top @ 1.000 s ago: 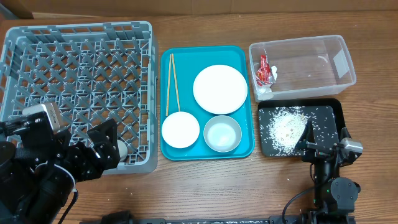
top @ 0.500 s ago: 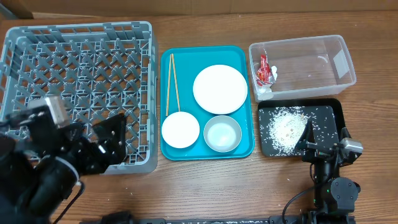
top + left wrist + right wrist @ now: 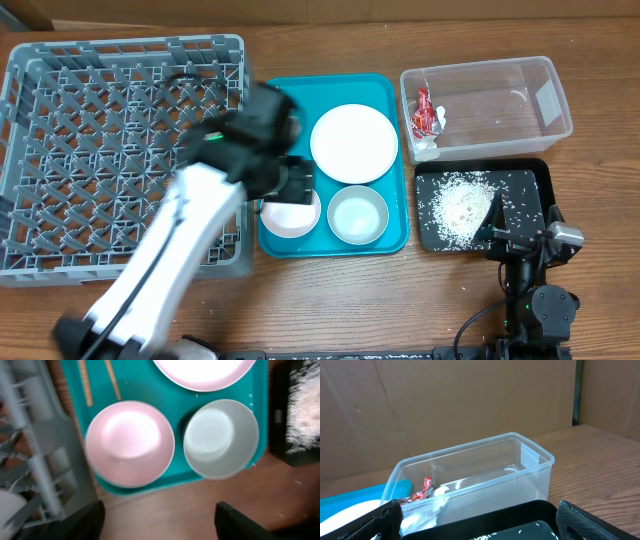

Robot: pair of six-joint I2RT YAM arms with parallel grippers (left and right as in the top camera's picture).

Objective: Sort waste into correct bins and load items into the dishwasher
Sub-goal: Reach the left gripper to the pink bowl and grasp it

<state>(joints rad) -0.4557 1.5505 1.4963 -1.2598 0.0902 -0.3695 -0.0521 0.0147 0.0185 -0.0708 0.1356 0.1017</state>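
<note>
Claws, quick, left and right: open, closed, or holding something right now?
Left claw: open, holding nothing.
Right claw: open, holding nothing.

left arm (image 3: pixel 190 235) blurry | pink bowl (image 3: pixel 292 222) half hidden under it | plate (image 3: pixel 202 372) and chopsticks (image 3: pixel 84 382) cut off at top | black tray (image 3: pixel 525 522) cut off at bottom

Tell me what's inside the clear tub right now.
The clear tub holds a red sauce packet and a crumpled white scrap, both at its left end. The rest looks bare; whatever lies beneath the scrap is covered.
</note>
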